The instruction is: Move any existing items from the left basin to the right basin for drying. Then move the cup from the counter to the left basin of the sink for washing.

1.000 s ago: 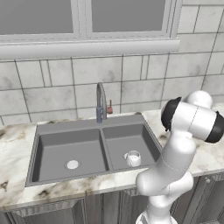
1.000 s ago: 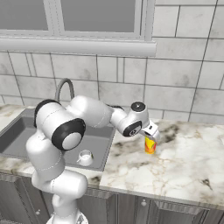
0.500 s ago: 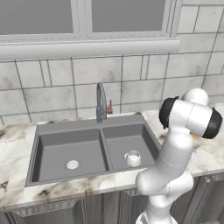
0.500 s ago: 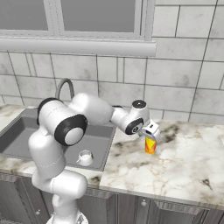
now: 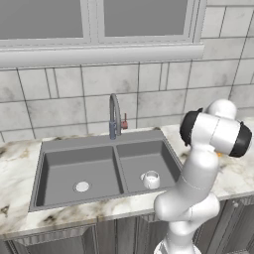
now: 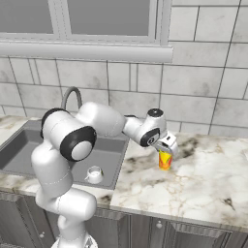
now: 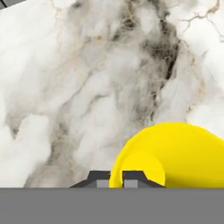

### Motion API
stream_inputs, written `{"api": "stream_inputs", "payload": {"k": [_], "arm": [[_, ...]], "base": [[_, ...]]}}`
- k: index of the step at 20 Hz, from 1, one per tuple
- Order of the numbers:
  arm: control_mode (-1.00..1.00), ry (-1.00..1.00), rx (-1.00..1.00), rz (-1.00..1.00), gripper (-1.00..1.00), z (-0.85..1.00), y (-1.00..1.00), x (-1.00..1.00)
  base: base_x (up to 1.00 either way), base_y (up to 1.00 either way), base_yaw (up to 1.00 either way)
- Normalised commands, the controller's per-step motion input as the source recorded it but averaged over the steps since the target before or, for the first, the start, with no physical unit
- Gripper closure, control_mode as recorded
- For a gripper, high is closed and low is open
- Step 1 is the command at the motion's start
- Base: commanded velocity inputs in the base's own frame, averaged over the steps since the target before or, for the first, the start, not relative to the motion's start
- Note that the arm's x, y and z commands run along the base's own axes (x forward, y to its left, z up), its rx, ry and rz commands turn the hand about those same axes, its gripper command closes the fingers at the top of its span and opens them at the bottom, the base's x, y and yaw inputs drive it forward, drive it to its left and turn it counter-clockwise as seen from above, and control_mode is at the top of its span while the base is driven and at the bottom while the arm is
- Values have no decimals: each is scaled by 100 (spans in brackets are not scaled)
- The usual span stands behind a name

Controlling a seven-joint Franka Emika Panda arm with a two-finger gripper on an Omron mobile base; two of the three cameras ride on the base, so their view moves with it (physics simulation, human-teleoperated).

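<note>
From the right, the hand [image 6: 167, 151] pinches the cup's [image 6: 164, 160] rim; from the left, the mug [image 5: 150, 179] sits in the right basin [image 5: 159, 162].

Mug [image 5: 150, 179] lay in the right basin [image 5: 139, 159]; left basin [image 5: 64, 171] adjoined it. Cup [image 6: 164, 159] stood on the tabletop [image 6: 203, 177], right of the sink [image 5: 47, 147].

Grey tiled wall [image 5: 54, 94], window [image 5: 94, 20] above ledge, dark cabinets [image 6: 193, 232] below, possibly panelled
</note>
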Motion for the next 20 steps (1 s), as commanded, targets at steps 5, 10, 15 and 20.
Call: {"api": "stream_inputs", "payload": {"k": [5,10,15,20], "arm": [[-100,-14,0,0,100,25,0,-44],[-100,-14,0,0,100,63,11,-14],[-100,-11,0,0,100,63,17,-15],[-100,-4,0,0,100,50,35,-24]], "base": [[0,0,0],[0,0,0],[0,0,0],[0,0,0]]}}
